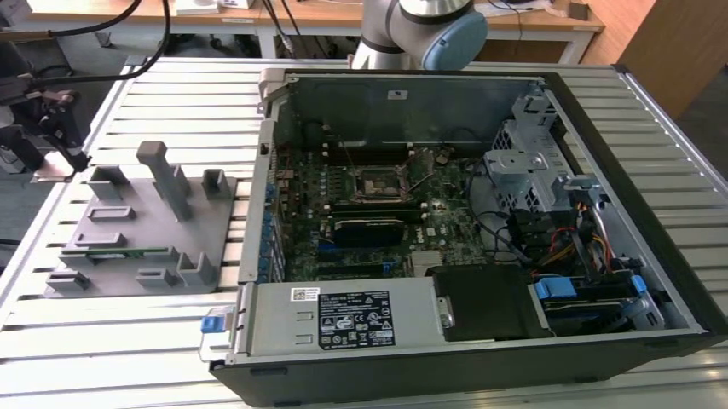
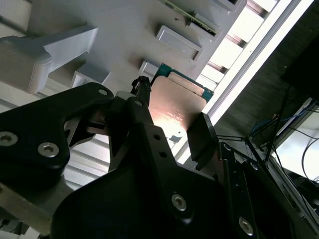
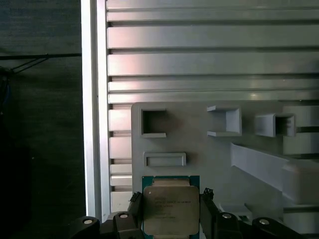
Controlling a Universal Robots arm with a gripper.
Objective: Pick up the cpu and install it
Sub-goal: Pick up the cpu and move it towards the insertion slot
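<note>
First wrist view: the end effector (image 3: pixel 171 211) is gripping the cpu (image 3: pixel 171 208) by two opposite edges, its black fingers (image 3: pixel 135 209) pressing in from either side
End effector: the jaws are standing only as far apart as the chip is wide, and they are holding nothing besides the chip
Cpu: it is sitting square between the fingers, its silvery-grey metal top facing this camera and a green-edged rim showing around it; in the second wrist view the top is catching a warm pinkish light
Where the cpu is: it is hanging at one edge of the grey tray (image 3: pixel 199 154), close to the bright side rail of the bench (image 3: pixel 209 64); it seems to be lifted off the tray, though contact is hard to judge from these angles
Grey tray: it is lying on the slatted metal bench, at the exterior view's left of the computer case (image 1: pixel 679 256), and is carrying open rectangular pockets and upright posts; a thin green memory stick (image 2: pixel 195 18) is lying in one of its slots
Computer case: it is lying open on the bench, well apart from the cpu, with the black-framed socket (image 1: pixel 378 183) sitting near the middle of the board
Arm (image 1: pixel 415 30): it is rising behind the case at the bench's far side
</note>
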